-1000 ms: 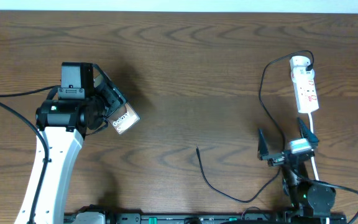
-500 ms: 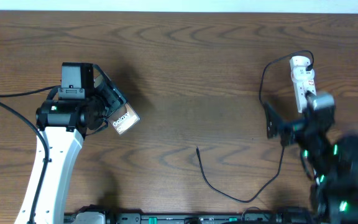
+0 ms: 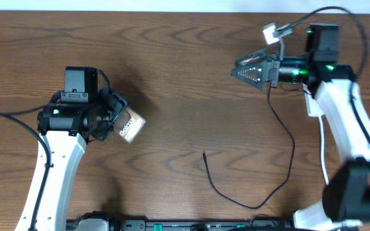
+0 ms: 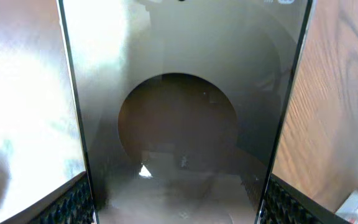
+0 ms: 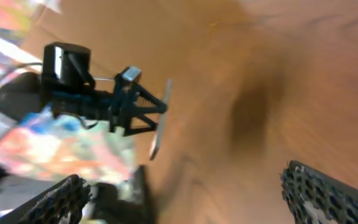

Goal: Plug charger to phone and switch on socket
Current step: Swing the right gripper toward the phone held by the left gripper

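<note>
Phone (image 3: pixel 130 126) — snug inside left pincer (image 3: pixel 116 120) — tilted, lettering up

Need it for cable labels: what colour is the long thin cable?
Long thin cable: black, clearest overhead.

We saw a dark brown wood-grain table (image 3: pixel 185 96) spreading between the left gripper (image 3: pixel 122 119) and the right gripper (image 3: pixel 237 69), with a pale strip (image 3: pixel 172 5) beyond both.

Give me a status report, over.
Left hand shut on phone. Right hand open, empty. Charger tip lying loose, unplugged. Nothing blocking it.
</note>
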Controlling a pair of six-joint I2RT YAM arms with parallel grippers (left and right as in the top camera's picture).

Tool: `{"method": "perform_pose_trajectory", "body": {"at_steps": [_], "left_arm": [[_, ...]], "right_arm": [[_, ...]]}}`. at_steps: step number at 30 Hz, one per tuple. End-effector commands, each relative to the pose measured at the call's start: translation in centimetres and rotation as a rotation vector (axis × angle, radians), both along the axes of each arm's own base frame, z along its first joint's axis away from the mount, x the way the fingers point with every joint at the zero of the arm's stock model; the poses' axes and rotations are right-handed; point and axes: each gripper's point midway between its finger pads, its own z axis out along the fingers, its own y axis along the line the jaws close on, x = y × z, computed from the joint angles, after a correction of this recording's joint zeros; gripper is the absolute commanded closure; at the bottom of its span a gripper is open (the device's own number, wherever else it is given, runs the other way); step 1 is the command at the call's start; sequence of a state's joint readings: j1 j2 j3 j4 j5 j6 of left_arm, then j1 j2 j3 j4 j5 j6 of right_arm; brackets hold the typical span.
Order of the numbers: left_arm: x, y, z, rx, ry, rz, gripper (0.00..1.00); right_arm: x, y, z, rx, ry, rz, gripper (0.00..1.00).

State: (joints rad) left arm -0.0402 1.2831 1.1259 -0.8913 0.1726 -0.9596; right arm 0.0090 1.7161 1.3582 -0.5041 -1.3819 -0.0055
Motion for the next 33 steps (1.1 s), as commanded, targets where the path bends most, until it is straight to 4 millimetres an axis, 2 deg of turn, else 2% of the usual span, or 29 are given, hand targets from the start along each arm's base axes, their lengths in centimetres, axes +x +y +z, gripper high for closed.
{"method": "perform_pose_trajectory", "body": {"at_steps": [1, 3, 6, 11, 16, 20, 23, 28, 33], "left_arm": [[-0.2, 0.4, 0.1, -0.094, 0.032, 0.263, 0.93], [-0.4, 0.4, 0.0, -0.126, 0.052, 0.335, 0.93], [-0.8, 0.4, -0.2, -0.163, 0.08, 0.425, 0.93], [-1.2, 0.4, -0.4, -0.215, 0.115, 0.554, 0.93], [-1.2, 0.4, -0.4, -0.265, 0.131, 0.669, 0.93], [-1.2, 0.3, -0.5, -0.268, 0.137, 0.685, 0.93], [-1.5, 0.3, -1.3, -0.252, 0.175, 0.691, 0.93], [-2.2, 0.1, -3.1, -0.22, 0.265, 0.692, 0.93], [-2.0, -0.8, -3.9, -0.23, 0.304, 0.67, 0.93]], "right_arm": [[-0.8, 1.9, -1.3, 0.14, 0.193, 0.143, 0.01], [-0.4, 2.7, -3.5, 0.137, 0.322, 0.151, 0.01], [-0.5, 4.4, -6.3, 0.122, 0.406, 0.183, 0.01], [-1.6, 7.8, -9.0, 0.1, 0.436, 0.265, 0.01], [-3.4, 11.8, -9.9, 0.042, 0.381, 0.339, 0.01], [-3.9, 14.6, -10.3, -0.018, 0.388, 0.341, 0.01], [-4.5, 16.4, -9.9, -0.024, 0.382, 0.361, 0.01], [-5.2, 18.3, -9.6, -0.033, 0.371, 0.377, 0.01], [-5.8, 19.1, -9.6, -0.039, 0.365, 0.391, 0.01]]}}
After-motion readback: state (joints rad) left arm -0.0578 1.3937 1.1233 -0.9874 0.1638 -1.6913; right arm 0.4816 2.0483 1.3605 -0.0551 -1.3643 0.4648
